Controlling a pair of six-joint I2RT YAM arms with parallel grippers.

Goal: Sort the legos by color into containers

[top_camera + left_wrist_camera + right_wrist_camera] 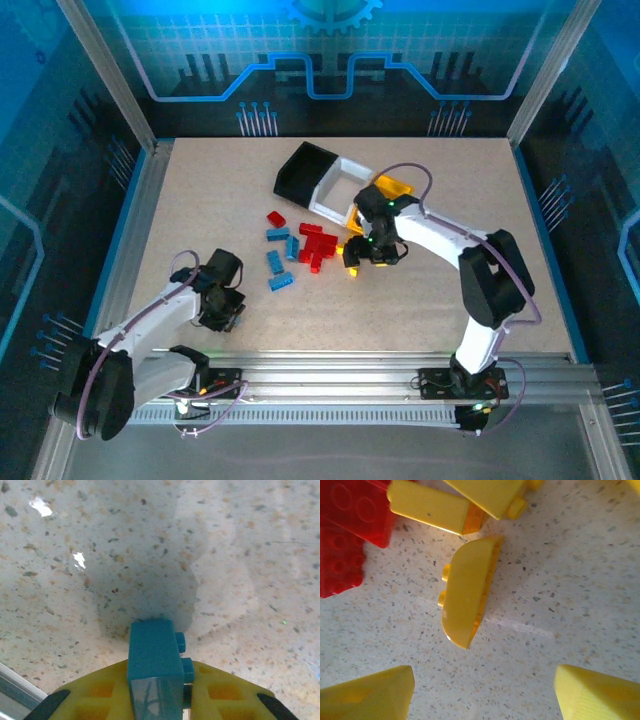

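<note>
The bins (296,188) are sitting just beyond the right claw (485,685), the black and white ones looking bare (the arm (440,235) is partly hiding the yellow one). Red and blue bricks (315,245) are lying loose to its left, so most sorting is waiting. That claw is hanging spread over a yellow brick (467,597). The left claw (228,308) is pinching a blue brick (155,662) above the table (225,555).

You can read no text, number or brand name in any view. The one sign is a gear outline (335,12), drawn in light blue at the top of the back panel (200,60) above circuit-style lines. It bears no lettering.
</note>
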